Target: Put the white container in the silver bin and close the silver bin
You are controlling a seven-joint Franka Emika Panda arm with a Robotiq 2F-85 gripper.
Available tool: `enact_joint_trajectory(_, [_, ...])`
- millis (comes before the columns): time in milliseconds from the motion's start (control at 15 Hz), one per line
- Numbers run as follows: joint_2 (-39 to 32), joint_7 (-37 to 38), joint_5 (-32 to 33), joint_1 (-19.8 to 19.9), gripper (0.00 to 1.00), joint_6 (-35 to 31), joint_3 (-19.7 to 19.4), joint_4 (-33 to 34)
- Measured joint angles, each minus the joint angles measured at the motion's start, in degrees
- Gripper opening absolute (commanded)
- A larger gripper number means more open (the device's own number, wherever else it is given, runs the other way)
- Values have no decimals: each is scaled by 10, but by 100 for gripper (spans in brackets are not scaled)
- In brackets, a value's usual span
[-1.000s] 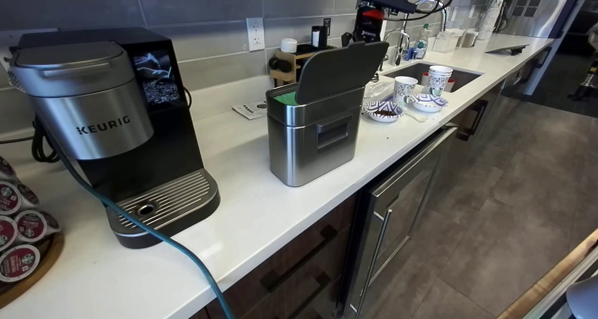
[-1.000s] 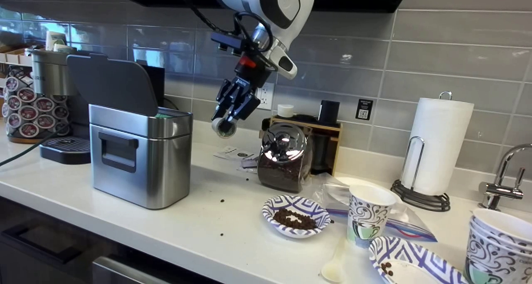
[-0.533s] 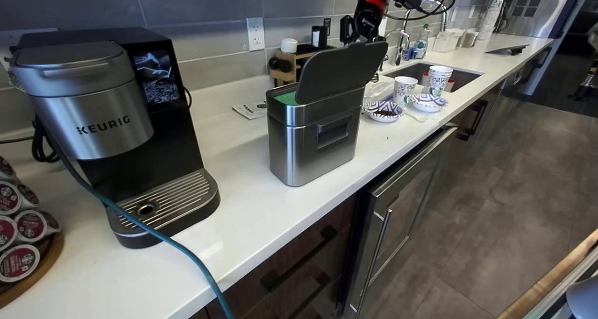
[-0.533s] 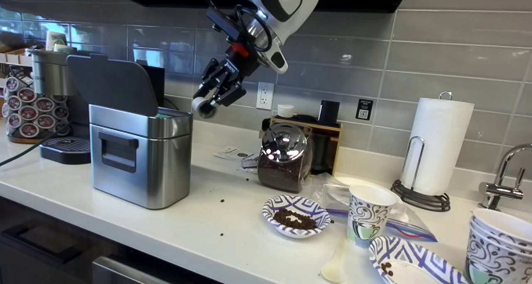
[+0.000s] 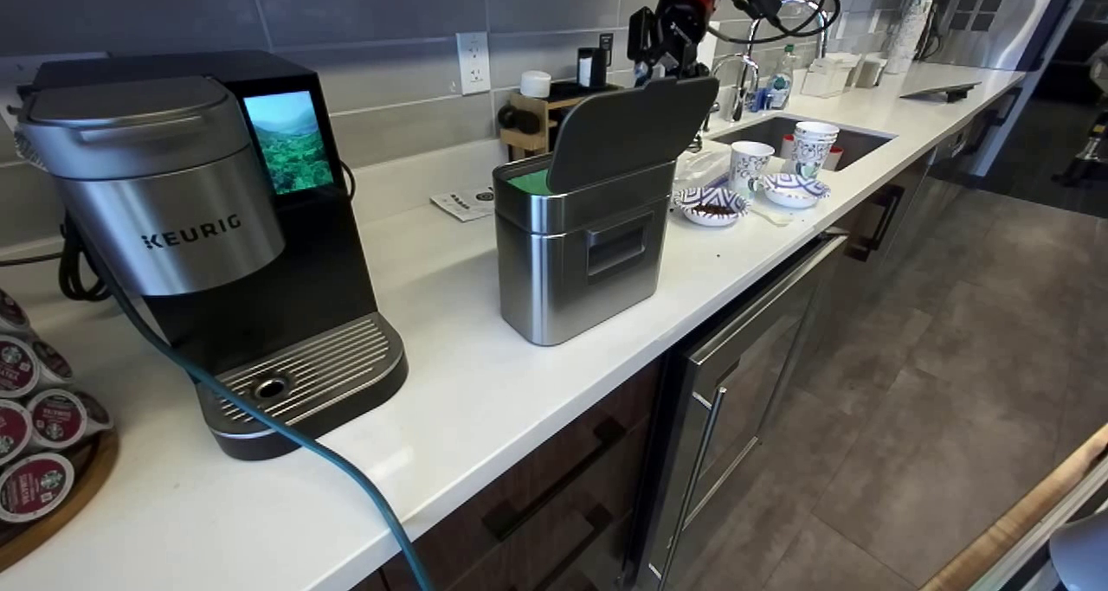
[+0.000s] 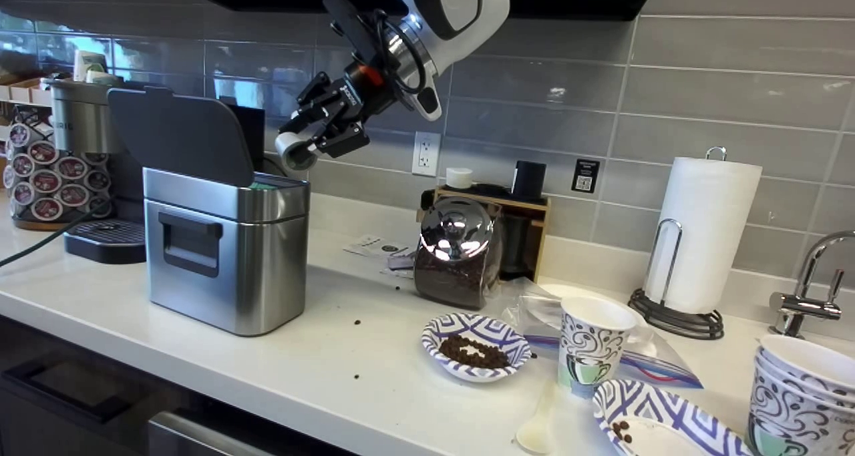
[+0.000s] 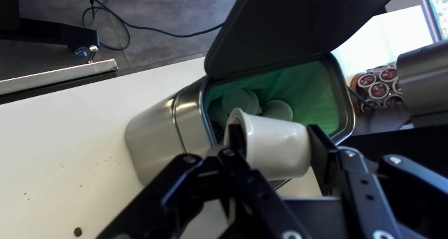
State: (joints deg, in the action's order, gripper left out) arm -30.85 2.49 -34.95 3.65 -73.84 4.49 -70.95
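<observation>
The wall is grey. In an exterior view, the arm leans down-left from top middle, its gripper pinching the white tub, right of the raised lid of the bin.

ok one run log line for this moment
tool: shut on white cup-shaped plastic container | boxy brushed-steel bin: dark grey hinged lid raised | status: container not yet inside

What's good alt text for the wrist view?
A gripper grips a white container in front of the open silver bin. The bin's dark lid stands raised, and whitish items lie inside its green liner. Coffee pods show to the right.
</observation>
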Motion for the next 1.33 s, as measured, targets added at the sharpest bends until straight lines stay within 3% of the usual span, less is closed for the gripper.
enact_joint_trajectory(400, [-11, -17, -28, -3, 24, 0, 9, 0])
enact_joint_trajectory(533, [-15, -19, -35, -5, 74, 0, 12, 0])
enact_joint_trajectory(667, [-18, -21, -40, -7, 81, 0, 14, 1])
enact_joint_trajectory(800, [-21, -23, -43, -9, 97, 1, 15, 1])
enact_joint_trajectory(1133, [-24, -25, -46, -9, 100, 1, 14, 3])
enact_joint_trajectory(1333, [-24, -29, -49, 1, 100, 36, 13, 6])
